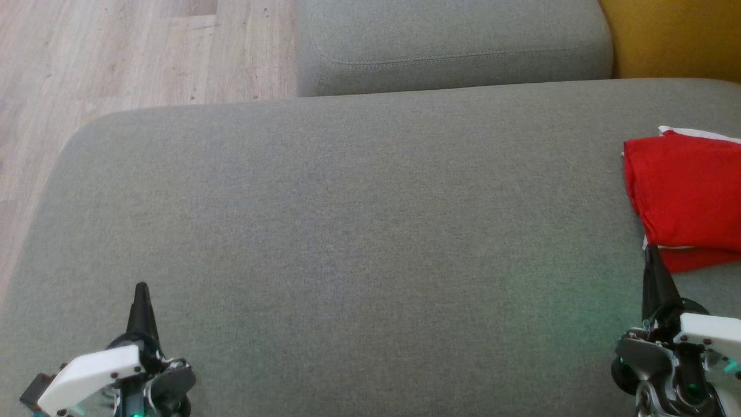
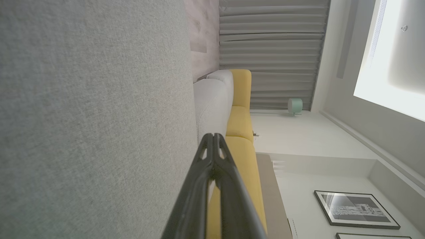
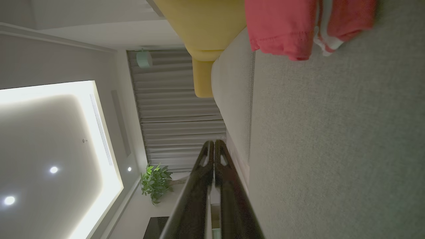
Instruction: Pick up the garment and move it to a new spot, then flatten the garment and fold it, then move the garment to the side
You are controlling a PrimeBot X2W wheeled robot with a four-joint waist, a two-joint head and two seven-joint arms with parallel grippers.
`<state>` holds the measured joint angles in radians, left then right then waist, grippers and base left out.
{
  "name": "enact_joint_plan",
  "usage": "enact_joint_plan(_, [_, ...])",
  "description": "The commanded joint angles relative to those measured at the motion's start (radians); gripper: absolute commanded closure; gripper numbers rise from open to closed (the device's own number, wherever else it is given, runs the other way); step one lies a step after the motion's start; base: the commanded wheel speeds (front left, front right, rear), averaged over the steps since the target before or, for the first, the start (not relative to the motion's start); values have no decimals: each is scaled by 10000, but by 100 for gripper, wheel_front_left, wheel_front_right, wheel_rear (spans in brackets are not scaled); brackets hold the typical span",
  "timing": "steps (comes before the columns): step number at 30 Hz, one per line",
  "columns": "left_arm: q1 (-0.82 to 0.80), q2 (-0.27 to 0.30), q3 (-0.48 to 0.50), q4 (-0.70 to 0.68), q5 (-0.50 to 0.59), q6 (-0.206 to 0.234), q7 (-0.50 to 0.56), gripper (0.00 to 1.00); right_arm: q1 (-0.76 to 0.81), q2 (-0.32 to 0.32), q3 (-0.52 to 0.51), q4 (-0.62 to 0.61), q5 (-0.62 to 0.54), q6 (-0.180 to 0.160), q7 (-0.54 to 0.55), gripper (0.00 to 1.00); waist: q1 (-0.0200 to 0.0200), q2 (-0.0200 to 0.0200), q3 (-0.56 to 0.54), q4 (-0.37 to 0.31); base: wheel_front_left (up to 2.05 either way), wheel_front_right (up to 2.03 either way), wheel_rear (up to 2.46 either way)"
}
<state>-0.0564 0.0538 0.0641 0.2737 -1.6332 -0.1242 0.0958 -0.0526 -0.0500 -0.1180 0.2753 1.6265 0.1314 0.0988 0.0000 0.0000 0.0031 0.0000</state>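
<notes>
The garment (image 1: 686,197) is red with a white trim, folded into a compact stack at the right edge of the grey sofa cushion (image 1: 359,231). In the right wrist view the garment (image 3: 285,26) lies at the top, well beyond the fingertips. My right gripper (image 1: 653,255) stands shut at the lower right, its tip just short of the garment's near edge, holding nothing. The left gripper (image 1: 142,289) is shut and empty at the lower left, over bare cushion. Both wrist views show each pair of fingers pressed together: left gripper (image 2: 213,136), right gripper (image 3: 212,143).
A second grey cushion (image 1: 451,46) lies behind the main one, with a yellow cushion (image 1: 677,35) at the far right. Wooden floor (image 1: 116,58) runs along the left side beyond the cushion's rounded corner.
</notes>
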Motion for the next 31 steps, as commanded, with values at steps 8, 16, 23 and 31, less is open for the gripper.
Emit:
enact_joint_plan(8, [-504, 61, 368, -291, 140, -65, 71, 100, -543, -86, 152, -311, -89, -7, 56, 100, 0, 0, 0, 0, 0, 0, 0])
enact_joint_plan(16, [-506, 49, 384, -291, 154, -65, 84, 100, -544, -76, 137, -310, -101, -7, 67, 100, 0, 0, 0, 0, 0, 0, 0])
enact_joint_plan(23, [-507, 41, 396, -290, 163, -65, 94, 100, -545, -69, 127, -309, -109, -7, 76, 100, 0, 0, 0, 0, 0, 0, 0])
enact_joint_plan(31, [-508, 33, 408, -290, 173, -65, 103, 100, -546, -61, 116, -309, -118, -7, 84, 100, 0, 0, 0, 0, 0, 0, 0])
